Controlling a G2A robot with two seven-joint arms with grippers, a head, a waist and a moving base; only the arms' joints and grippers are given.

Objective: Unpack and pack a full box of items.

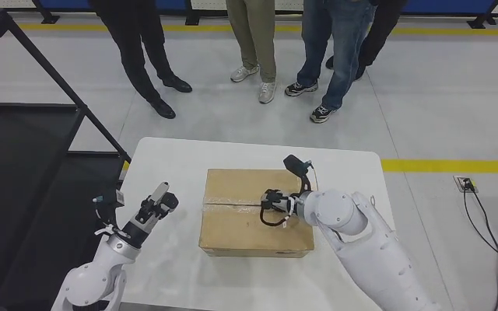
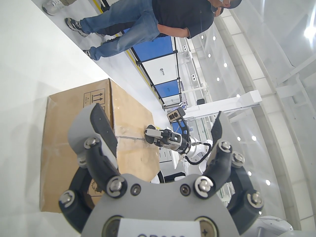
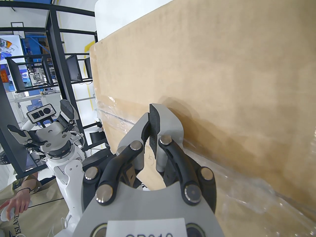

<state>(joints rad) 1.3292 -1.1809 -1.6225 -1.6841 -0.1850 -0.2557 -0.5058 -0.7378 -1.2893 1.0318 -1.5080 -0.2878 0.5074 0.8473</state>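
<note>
A closed brown cardboard box sits mid-table, its top flaps sealed with clear tape along the seam. My right gripper is shut, its tip resting on the box top at the seam; in the right wrist view the pads press together over the box with nothing visible between them. My left gripper hovers open left of the box, above the table. In the left wrist view its fingers spread wide toward the box, with the right gripper beyond.
The white table has bare surface left of and in front of the box. A black metal rack stands beside the table's left edge. Several people stand on the floor beyond the far edge.
</note>
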